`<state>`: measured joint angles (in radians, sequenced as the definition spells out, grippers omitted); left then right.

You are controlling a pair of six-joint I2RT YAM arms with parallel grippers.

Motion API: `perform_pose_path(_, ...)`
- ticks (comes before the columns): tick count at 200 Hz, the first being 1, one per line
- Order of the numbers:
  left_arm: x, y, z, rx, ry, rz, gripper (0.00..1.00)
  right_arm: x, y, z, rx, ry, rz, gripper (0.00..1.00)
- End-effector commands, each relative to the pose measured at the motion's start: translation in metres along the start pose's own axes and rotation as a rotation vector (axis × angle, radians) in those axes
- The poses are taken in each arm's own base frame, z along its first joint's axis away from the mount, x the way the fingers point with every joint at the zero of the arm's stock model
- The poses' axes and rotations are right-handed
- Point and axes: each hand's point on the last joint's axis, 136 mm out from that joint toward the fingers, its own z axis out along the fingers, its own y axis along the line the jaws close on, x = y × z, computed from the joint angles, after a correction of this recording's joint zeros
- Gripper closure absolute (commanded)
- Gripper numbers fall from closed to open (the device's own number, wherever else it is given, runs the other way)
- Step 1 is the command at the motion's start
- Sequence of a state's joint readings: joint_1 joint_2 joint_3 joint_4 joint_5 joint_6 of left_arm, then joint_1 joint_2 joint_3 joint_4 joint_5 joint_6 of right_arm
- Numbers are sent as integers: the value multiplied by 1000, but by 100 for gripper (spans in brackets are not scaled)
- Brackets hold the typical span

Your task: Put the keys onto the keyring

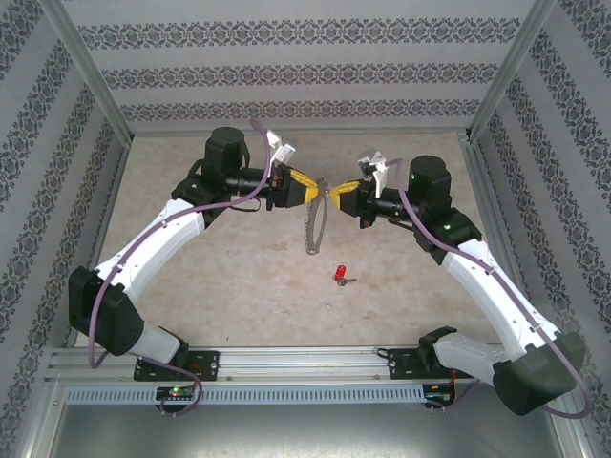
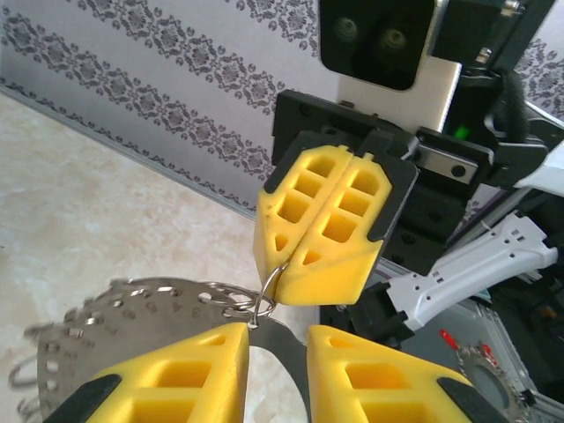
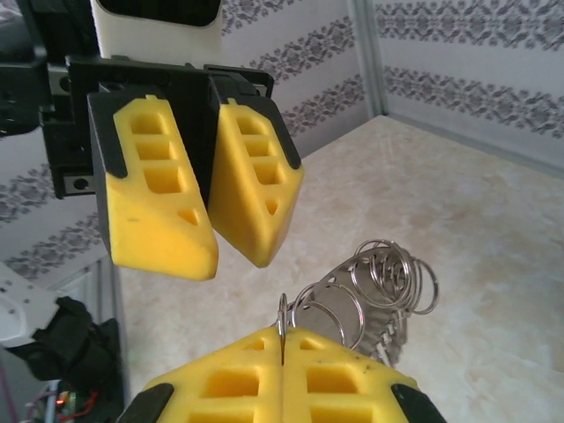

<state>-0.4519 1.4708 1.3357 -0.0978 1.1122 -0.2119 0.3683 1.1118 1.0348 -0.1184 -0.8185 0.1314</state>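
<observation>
The keyring (image 1: 314, 225) hangs above the table between my two grippers, a silvery loop strung with many small metal pieces. My right gripper (image 1: 342, 196) is shut on one thin ring of it (image 3: 282, 310), and the other rings (image 3: 381, 280) bunch just beyond. In the left wrist view that same pinched ring (image 2: 267, 295) sits under the right gripper's yellow fingers (image 2: 322, 220). My left gripper (image 2: 278, 339) faces it tip to tip, open, its pads still short of the ring wire. The key (image 1: 340, 276), with its red head, lies on the table nearer to me, apart from both grippers.
A beige tabletop (image 1: 239, 277) is walled on three sides by patterned panels (image 1: 286, 67). An aluminium rail (image 1: 305, 363) with both arm bases runs along the near edge.
</observation>
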Motion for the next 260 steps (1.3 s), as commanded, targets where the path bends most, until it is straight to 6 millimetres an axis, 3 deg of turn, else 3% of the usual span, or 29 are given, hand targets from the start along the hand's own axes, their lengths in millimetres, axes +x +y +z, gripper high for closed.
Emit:
perform_pose_path(1, -1, -23, 2, 103, 25, 30, 74, -23, 27, -5, -146, -43, -32, 100)
perform_pose_path(48, -2, -45, 2, 178, 27, 68, 71, -24, 32, -5, -183, -37, -15, 100)
perform_pose_path(112, -6, -50, 1, 198, 16, 85, 70, -27, 36, -4, -207, -39, -10, 100)
perform_pose_path(164, -11, -57, 0, 218, 0, 103, 63, -26, 34, -3, -206, -35, -7, 100)
perform_pose_path(208, -9, -45, 3, 167, 4, 89, 61, -27, 35, -2, -204, -35, -11, 100)
perform_pose_path(228, -9, -36, 3, 96, -9, 88, 62, -27, 24, 3, -134, -25, -1, 100)
perform_pose_path(260, -8, -22, -3, -43, -29, 90, 62, -8, 6, 21, -75, 46, 49, 100)
